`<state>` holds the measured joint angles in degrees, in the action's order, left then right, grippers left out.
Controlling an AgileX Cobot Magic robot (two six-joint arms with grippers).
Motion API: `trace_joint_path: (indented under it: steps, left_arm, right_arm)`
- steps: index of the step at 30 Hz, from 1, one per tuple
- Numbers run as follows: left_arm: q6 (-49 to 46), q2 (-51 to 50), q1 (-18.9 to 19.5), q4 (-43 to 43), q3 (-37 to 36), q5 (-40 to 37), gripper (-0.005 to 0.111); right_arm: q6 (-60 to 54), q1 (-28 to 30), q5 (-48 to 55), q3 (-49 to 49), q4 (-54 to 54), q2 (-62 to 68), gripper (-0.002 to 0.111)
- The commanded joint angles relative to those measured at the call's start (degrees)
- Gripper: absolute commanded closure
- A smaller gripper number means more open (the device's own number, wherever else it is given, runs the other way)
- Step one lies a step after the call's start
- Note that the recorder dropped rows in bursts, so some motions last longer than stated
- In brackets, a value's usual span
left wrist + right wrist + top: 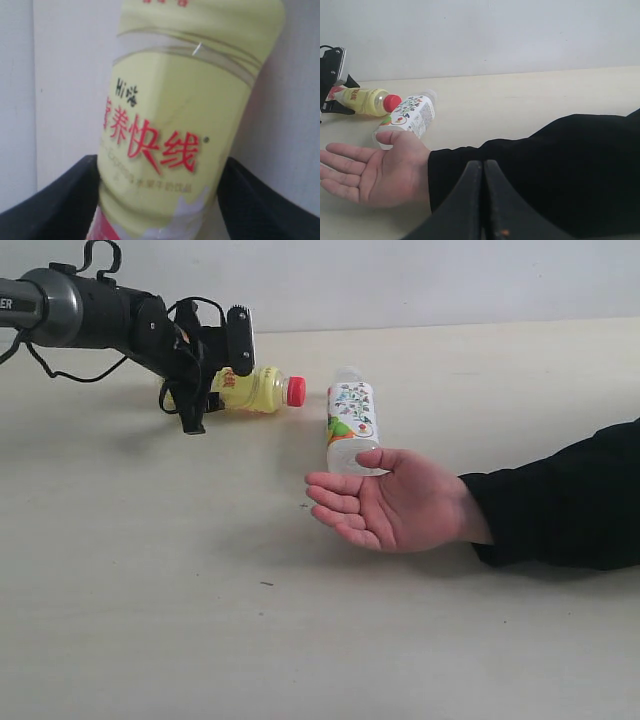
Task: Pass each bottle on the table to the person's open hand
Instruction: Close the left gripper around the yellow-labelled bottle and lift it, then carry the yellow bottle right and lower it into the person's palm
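Two bottles show. The left gripper (222,380) clamps the yellow bottle (258,390), well apart from the person's open hand (390,505), which is empty, palm up. The cartoon-print bottle (351,425) lies on the table (150,590) just beside that hand's thumb. The right gripper (483,200) is pinched closed and empty. Neither bottle looks delivered.

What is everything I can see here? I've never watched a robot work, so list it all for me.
yellow bottle: one, yellow with a red cap, on its side in the left gripper, cap pointing towards the other bottle.
cartoon-print bottle: one, clear with a colourful label, lying on the table just behind the thumb.
table: one, pale beige, under everything.
wall: one, pale grey, behind the table.
person's open hand: one, bare, palm up, with a black sleeve.
left gripper: one, black, shut on the yellow bottle.
right gripper: one, black, shut and empty, seen before the sleeve.
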<state>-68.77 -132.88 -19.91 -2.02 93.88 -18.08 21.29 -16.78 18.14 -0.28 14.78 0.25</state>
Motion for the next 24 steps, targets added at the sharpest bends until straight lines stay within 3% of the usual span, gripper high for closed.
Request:
trace_joint_path:
  steps: [1,4,11,17,24]
  left_arm:
    - [0.2,0.0,0.0,-0.1,0.1,-1.3,0.089]
    - [0.2,0.0,0.0,-0.1,0.1,-3.2,0.106]
    - [0.6,1.8,0.0,-0.1,0.1,-7.7,0.107]
    - [6.6,5.1,0.0,-0.1,0.1,-10.5,0.107]
    - [12.3,8.9,-1.4,-0.1,0.1,-19.9,0.107]
  right_arm:
    - [-0.3,-0.2,-0.4,0.3,0.2,-0.3,0.108]
    - [-0.3,-0.2,-0.4,0.3,0.2,-0.3,0.108]
    - [-0.3,-0.2,-0.4,0.3,0.2,-0.3,0.108]
    - [-0.3,-0.2,-0.4,0.3,0.2,-0.3,0.108]
    - [-0.3,-0.2,-0.4,0.3,0.2,-0.3,0.108]
